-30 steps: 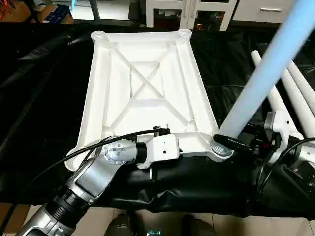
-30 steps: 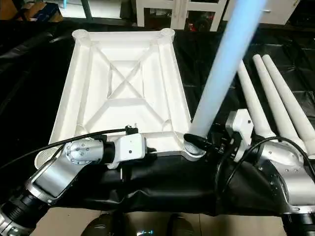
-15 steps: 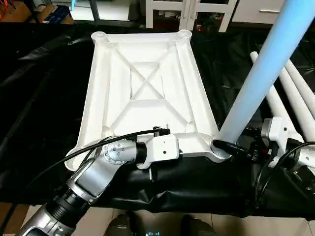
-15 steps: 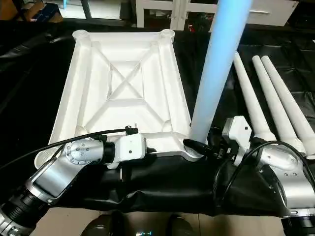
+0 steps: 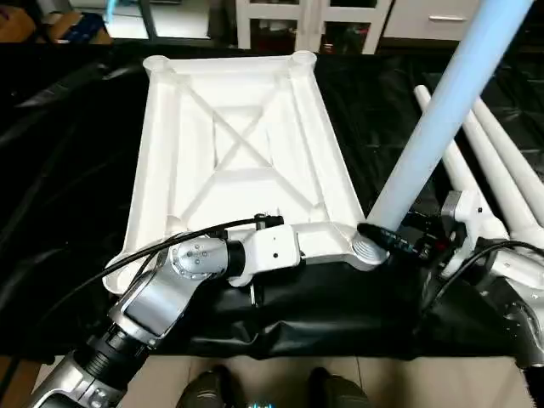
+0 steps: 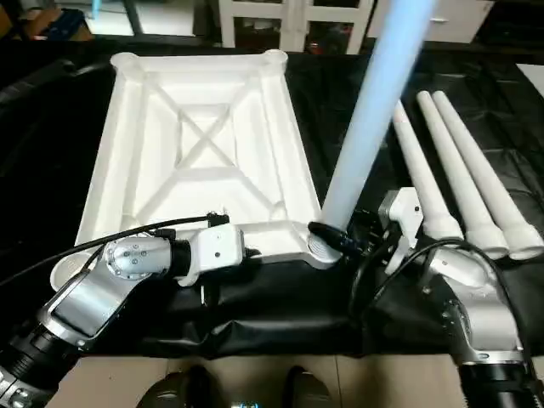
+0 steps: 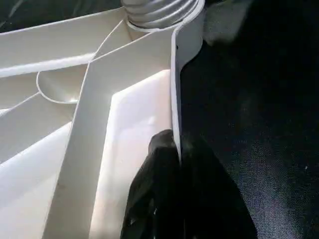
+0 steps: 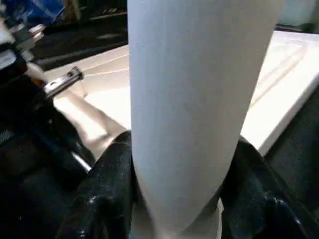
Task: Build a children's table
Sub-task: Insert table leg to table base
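The children's table top [image 5: 238, 144] lies upside down on a black cloth, its X-ribbed underside facing up. My left gripper [image 7: 177, 149] is shut on its near rim, just left of the near right corner socket [image 5: 367, 248]. A long white leg [image 5: 433, 127] stands with its thick end in that socket and leans up toward the right. Low on the leg, right above the socket, my right gripper [image 5: 387, 238] is shut, one black finger on each side [image 8: 109, 184].
Three more white legs [image 6: 450, 170] lie side by side on the cloth to the right of the top. White furniture [image 5: 306, 17] stands beyond the far edge. The cloth's near edge [image 5: 297, 331] drops to a tiled floor.
The held leg has swung somewhat more upright over the socket, and my right wrist has shifted with it. The left gripper keeps its hold on the rim. The camera has moved slightly.
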Available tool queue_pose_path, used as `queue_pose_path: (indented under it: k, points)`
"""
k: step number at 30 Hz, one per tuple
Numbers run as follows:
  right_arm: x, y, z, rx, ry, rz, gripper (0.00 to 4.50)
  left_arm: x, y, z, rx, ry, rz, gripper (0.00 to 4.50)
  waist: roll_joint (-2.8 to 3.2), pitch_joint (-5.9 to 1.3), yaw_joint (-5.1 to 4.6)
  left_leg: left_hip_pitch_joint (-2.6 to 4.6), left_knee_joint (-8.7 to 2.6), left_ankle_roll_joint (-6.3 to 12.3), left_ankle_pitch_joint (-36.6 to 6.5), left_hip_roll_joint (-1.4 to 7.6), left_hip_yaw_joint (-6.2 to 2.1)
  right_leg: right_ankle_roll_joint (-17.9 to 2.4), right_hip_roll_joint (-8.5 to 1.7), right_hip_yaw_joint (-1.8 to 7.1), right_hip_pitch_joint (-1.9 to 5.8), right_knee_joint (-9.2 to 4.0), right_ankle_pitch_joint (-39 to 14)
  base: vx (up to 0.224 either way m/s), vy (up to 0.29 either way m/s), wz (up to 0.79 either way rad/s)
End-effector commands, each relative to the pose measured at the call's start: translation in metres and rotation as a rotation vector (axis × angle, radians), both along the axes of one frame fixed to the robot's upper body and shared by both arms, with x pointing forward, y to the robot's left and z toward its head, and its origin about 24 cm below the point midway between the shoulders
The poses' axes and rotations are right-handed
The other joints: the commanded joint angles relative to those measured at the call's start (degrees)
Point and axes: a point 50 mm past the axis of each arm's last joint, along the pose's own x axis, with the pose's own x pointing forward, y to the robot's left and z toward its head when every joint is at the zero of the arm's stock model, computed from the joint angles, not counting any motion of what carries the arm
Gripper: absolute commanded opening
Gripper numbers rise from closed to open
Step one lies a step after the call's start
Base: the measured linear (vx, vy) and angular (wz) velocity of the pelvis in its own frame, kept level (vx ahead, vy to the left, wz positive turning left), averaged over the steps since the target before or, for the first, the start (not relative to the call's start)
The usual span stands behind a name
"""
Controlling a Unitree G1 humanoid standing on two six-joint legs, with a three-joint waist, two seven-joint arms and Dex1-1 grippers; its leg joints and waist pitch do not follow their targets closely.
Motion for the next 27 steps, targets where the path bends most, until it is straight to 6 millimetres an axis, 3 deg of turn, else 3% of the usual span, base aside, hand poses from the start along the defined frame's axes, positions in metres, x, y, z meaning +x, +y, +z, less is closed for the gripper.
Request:
queue_pose_path:
  k: [1,3,8,9,16,20,22,27]
  points:
    - [-0.009,-0.008,-0.029,-0.016,0.156,-0.061,1.88,-0.006,-0.003,-0.013,0.033,0.036,-0.014,0.0,-0.5,-2.18,-0.22,1.64,-5.52,-1.31,-25.3,3.92,-3.28,-7.0,-3.32,1.57,0.58,-4.82,-30.5,0.0,0.0,0.0]
    - [-0.014,-0.011,-0.033,0.005,0.177,-0.084,1.88,-0.005,-0.002,-0.013,0.031,0.036,-0.01,0.0,-0.32,-2.21,0.0,2.3,-5.45,-1.34,-25.6,4.04,-2.91,-7.5,-3.11,1.8,0.15,-4.86,-27.3,0.0,0.0,0.0]
    - [-0.021,-0.013,-0.038,0.023,0.19,-0.114,1.88,-0.004,-0.003,-0.012,0.027,0.034,-0.004,0.0,-0.33,-2.25,0.26,2.15,-5.27,-0.26,-22.8,4.01,-2.33,-9.4,-2.99,1.96,0.41,-4.41,-21.0,0.0,0.0,0.0]
    - [-0.023,-0.014,-0.039,0.034,0.19,-0.126,1.88,-0.003,-0.003,-0.012,0.026,0.033,-0.001,0.0,-0.07,-2.13,0.37,2.33,-5.25,-0.3,-23.3,4.05,-2.2,-9.5,-3.02,2.05,0.26,-4.57,-21.4,0.0,0.0,0.0]
    - [-0.03,-0.018,-0.043,0.137,0.18,-0.247,1.88,0.001,-0.005,-0.01,0.006,0.021,0.029,0.0,-0.19,-1.73,0.54,2.82,-5.59,-1.97,-28.6,3.94,-2.8,-6.4,-3.32,2.0,-0.32,-5.5,-31.5,0.0,0.0,0.0]
    - [-0.038,-0.014,-0.049,0.157,0.174,-0.27,1.88,0.003,-0.006,-0.01,0.001,0.017,0.039,0.0,-0.15,-1.77,0.58,2.91,-5.81,-2.38,-29.0,3.98,-2.89,-5.3,-3.27,2.0,-0.45,-5.65,-31.6,0.0,0.0,0.0]
    - [-0.042,-0.01,-0.053,0.147,0.173,-0.265,1.88,0.003,-0.006,-0.01,-0.002,0.015,0.044,0.0,-0.19,-2.02,0.76,2.7,-6.0,-1.68,-25.8,4.04,-2.68,-5.8,-3.18,2.0,-0.08,-5.49,-27.1,0.0,0.0,0.0]
    - [-0.049,-0.001,-0.061,0.082,0.163,-0.235,1.88,0.004,-0.007,-0.009,-0.005,0.009,0.051,0.0,-0.28,-1.91,0.93,2.46,-6.01,-1.15,-24.6,4.01,-2.42,-6.6,-3.13,2.02,0.14,-5.29,-25.1,0.0,0.0,0.0]
